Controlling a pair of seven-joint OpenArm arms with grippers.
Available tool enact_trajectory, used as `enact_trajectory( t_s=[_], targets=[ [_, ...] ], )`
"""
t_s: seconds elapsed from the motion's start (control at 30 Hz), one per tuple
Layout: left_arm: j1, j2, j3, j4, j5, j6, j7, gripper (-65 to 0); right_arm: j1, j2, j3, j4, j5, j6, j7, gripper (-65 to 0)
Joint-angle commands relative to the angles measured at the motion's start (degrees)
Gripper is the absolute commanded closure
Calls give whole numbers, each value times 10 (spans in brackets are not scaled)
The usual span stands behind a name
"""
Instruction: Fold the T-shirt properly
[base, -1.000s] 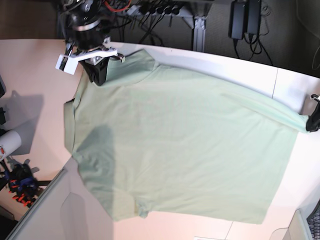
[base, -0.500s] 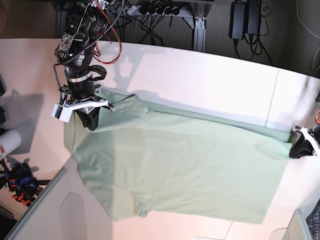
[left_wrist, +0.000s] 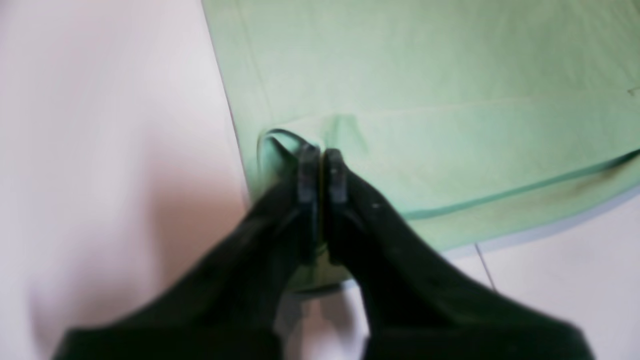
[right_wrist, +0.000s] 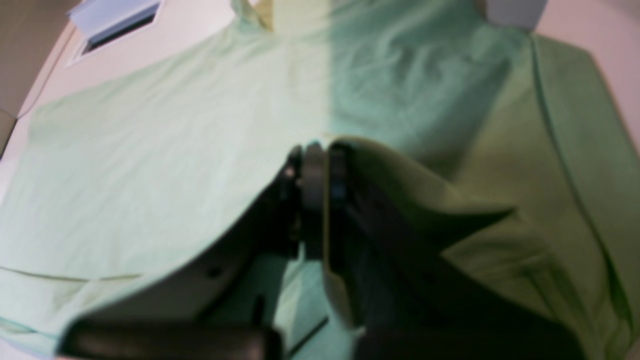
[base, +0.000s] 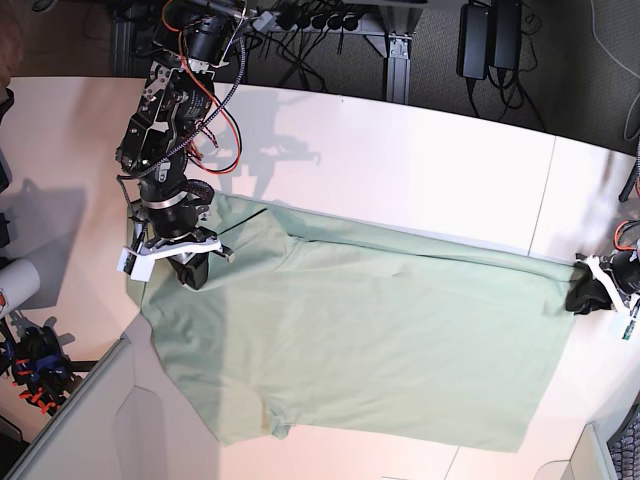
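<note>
I have the T-shirt (base: 370, 340) spread on the white surface (base: 420, 170), its near edge doubled over away from me. My right fingers (right_wrist: 315, 165) are clamped on a fabric corner that drapes beside and below them. My left fingers (left_wrist: 320, 172) look nearly together at the hem corner; I cannot tell if they grip it. I judge both corners should land level, laid down slowly. The mint knit is soft, limp, faintly creased.
</note>
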Motion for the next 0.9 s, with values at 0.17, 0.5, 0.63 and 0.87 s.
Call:
enact_trajectory(
  t_s=[0.17,0.5,0.63,0.87],
  targets=[
    [-15,-11,-12,9,-77,-5,59,-306,12,6,0,11,8,6,16,-441],
    [17,-31,-146,49,-256,-5,180,-305,-43,6,70,132,16,8,-41,-441],
    [36,-31,-143,50,-254,-5,178,-289,-69,7,95,132,30,8,-40,-357],
    [39,0,-143,83,-173,-5,131,-16,-66,6,88,130,20,8,-38,0]
  ],
)
